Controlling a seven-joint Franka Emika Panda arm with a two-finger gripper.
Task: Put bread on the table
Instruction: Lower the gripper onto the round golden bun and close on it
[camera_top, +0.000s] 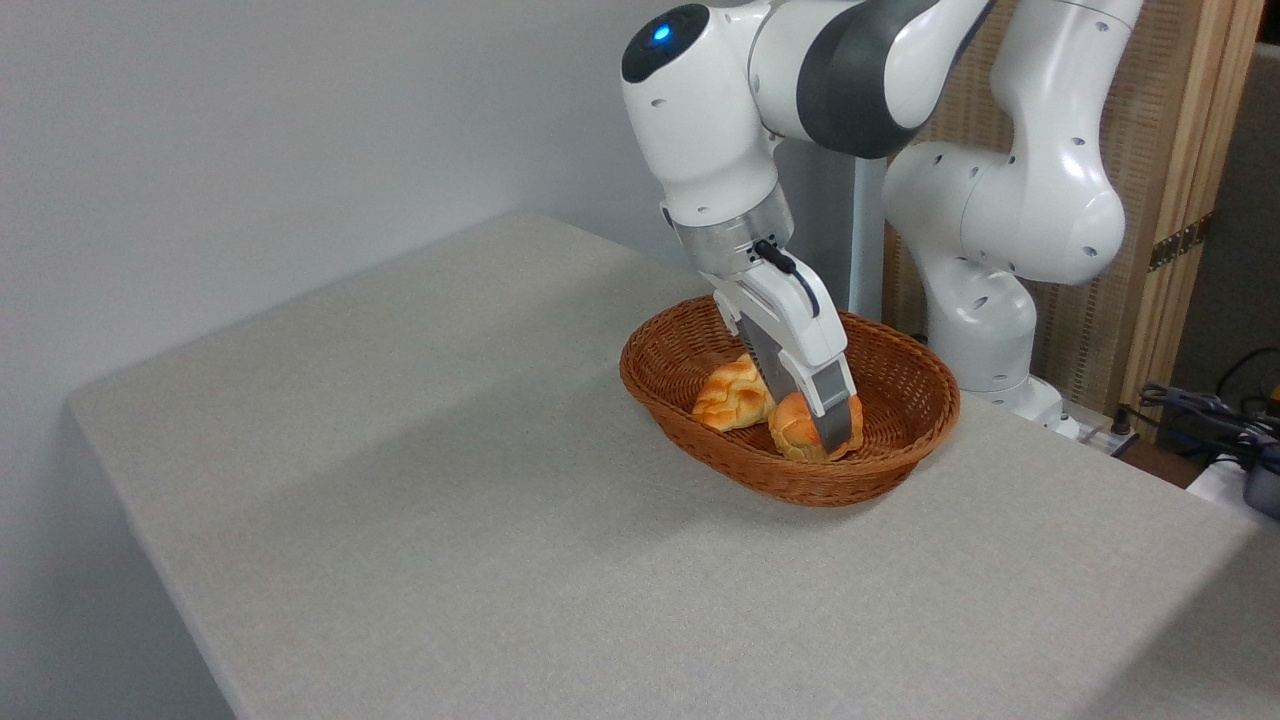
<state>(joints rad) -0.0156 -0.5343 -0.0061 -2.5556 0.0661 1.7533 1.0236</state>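
1. The round orange bun (797, 428) sits inside the brown wicker basket (900, 375), toward the near-right part of it, low against the inner wall. It's not on the worktop (450, 480).
2. Right beside it on the left is a paler braided loaf (730, 392), also in the basket. The two look like they're touching, or near enough.
3. The pincer (822, 425) is reaching down into the basket at a slant from upper left, and it's right on the bun. The near grey finger (830, 405) lies across the front of the bun, and the other finger goes in behind it, mostly hidden.
4. The pincer is wide open at the bun, not clamped on it. The bun's underside is hidden by the basket rim, so I can't tell if it's off the basket floor.
5. The basket stands on the far right part of the grey speckled worktop, close to the robot's white base (985, 300).
6. The white arm (700, 120) bends over from the right, with a blue light (661, 32) glowing on top of the joint above the wrist.
7. Behind the robot there's a wood-framed woven screen (1180, 150), and some cables (1200, 410) lie at the far right edge.
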